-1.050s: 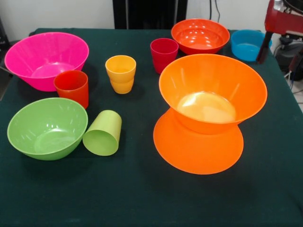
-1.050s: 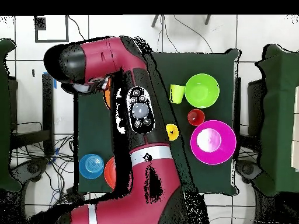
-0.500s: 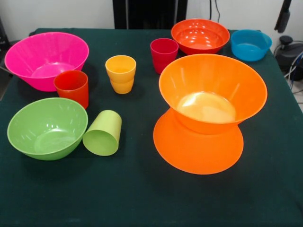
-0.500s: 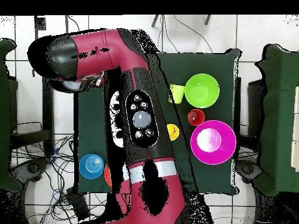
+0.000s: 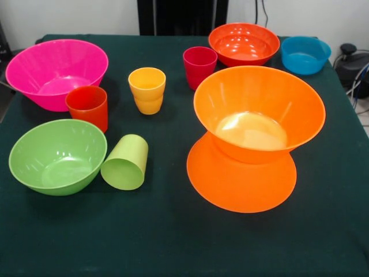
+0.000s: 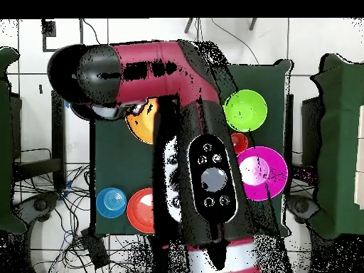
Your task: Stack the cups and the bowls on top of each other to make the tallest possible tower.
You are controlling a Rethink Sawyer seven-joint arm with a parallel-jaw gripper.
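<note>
Two large orange bowls form the tower (image 5: 248, 138), the lower one upside down and the upper one upright on it. Around it stand the pink bowl (image 5: 56, 72), the lime green bowl (image 5: 57, 156), the red-orange bowl (image 5: 244, 43) and the small blue bowl (image 5: 305, 55). The red-orange cup (image 5: 87, 107), yellow-orange cup (image 5: 147, 89) and magenta-red cup (image 5: 199, 65) stand upright. The lime cup (image 5: 125, 163) lies on its side. From overhead, the gripper (image 6: 106, 111) is mostly hidden under the arm's end, beside the orange bowls (image 6: 142, 122). The front view does not show it.
In the overhead view the red arm (image 6: 206, 170) lies across the middle of the table and hides several cups. The green bowl (image 6: 246, 110), pink bowl (image 6: 264, 173), blue bowl (image 6: 111, 202) and red-orange bowl (image 6: 141, 210) show around it.
The arm has swung round above the table and its dark tip has left the front view's top right corner. No bowl or cup has moved.
</note>
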